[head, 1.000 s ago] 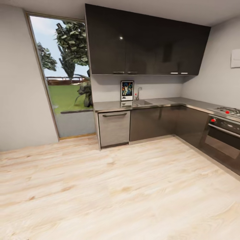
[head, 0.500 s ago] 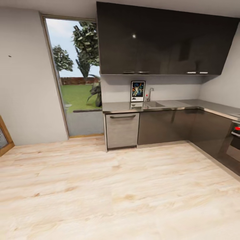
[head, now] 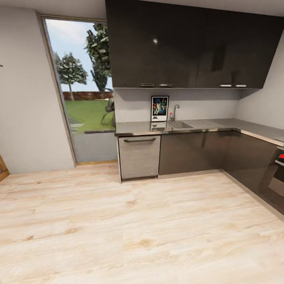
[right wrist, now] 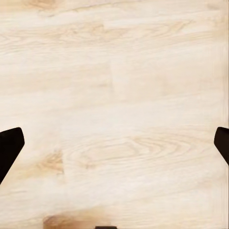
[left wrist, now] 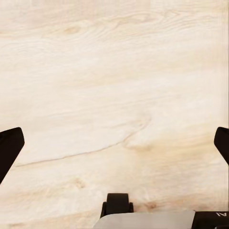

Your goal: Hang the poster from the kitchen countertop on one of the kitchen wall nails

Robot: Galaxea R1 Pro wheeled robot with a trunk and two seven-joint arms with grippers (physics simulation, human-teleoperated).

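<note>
poster point(head: 159, 108) upright on countertop point(head: 205, 127)

Poster point(head: 159, 108) upright on surface point(head: 138, 128), against back wall, under wall cabinets point(head: 185, 43). Tap point(head: 174, 111) just right of poster; sink point(head: 179, 125) sunk in surface before tap. Dishwasher point(head: 139, 156) under surface, below and left of poster. Window point(head: 81, 90) left of cabinets. Surface turns at right corner and runs forward along right wall to oven point(head: 278, 175). Floor point(head: 130, 228) lies before all units. Left pincer point(left wrist: 114, 143) and right pincer point(right wrist: 114, 143) each over floor, fingers wide apart.
</note>
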